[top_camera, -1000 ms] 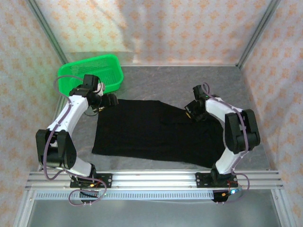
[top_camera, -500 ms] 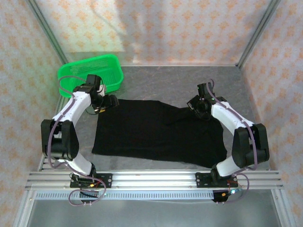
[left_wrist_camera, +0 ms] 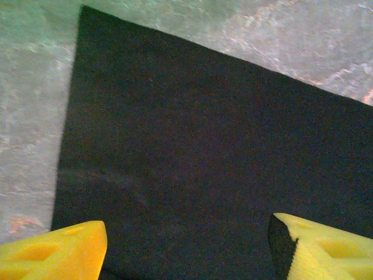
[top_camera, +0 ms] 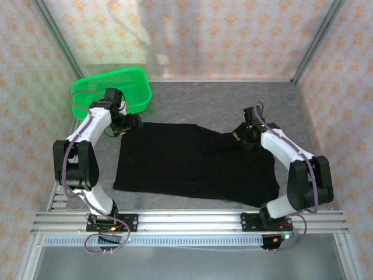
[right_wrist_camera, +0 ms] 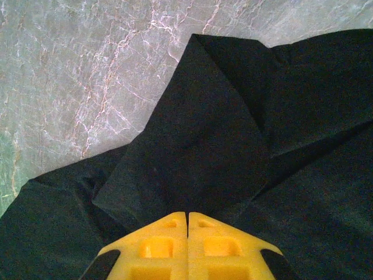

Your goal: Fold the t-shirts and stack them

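Observation:
One black t-shirt (top_camera: 186,163) lies spread on the grey table. My left gripper (top_camera: 131,122) hovers over its far left corner. In the left wrist view that gripper (left_wrist_camera: 186,245) is open, the yellow fingers (left_wrist_camera: 64,251) wide apart above flat cloth (left_wrist_camera: 204,146) with nothing between them. My right gripper (top_camera: 243,137) sits at the shirt's far right part. The right wrist view has that gripper (right_wrist_camera: 187,214) shut, and a pointed flap of the t-shirt (right_wrist_camera: 198,134) runs up into the closed tips. A crease leads from there toward the shirt's middle.
A bright green mesh basket (top_camera: 131,81) stands at the far left, just behind my left gripper. Bare marbled table (top_camera: 233,99) stretches behind the shirt up to the patterned walls. The aluminium rail (top_camera: 186,220) with both arm bases runs along the near edge.
The right gripper has shifted right and slightly away, staying shut, and has risen a little. The left arm's elbow moved slightly right while its open gripper sank a little.

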{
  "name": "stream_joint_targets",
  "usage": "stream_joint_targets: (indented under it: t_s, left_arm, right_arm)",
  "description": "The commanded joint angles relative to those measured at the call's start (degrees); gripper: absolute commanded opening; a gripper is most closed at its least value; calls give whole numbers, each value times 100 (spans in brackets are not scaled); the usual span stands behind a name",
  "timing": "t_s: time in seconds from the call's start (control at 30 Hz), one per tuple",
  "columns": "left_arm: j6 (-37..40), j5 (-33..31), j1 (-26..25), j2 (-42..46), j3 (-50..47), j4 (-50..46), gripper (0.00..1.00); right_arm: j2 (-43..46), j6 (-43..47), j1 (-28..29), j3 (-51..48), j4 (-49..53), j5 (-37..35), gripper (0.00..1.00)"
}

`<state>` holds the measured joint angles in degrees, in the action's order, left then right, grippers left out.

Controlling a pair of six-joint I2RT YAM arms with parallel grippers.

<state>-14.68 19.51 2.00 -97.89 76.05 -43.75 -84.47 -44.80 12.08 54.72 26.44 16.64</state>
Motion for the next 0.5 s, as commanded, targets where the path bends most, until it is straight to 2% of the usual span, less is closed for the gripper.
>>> stream_joint_targets:
  t_s: [0.0,0.17,0.3,0.47]
  left_arm:
    - [424,-609,37,-263,331,-195,73]
    - [602,-870,38,-804,659,4,64]
    - [600,-894,37,-1319,948,182,48]
    - [580,-1096,53,-1728,1286,279,46]
  right_arm:
    - [103,125,20,72,54,-197,0]
    - [57,119,20,120,-8,-144,0]
    - [53,94,23,160,-20,-133,0]
    - [119,78,23,171,-7,-147,0]
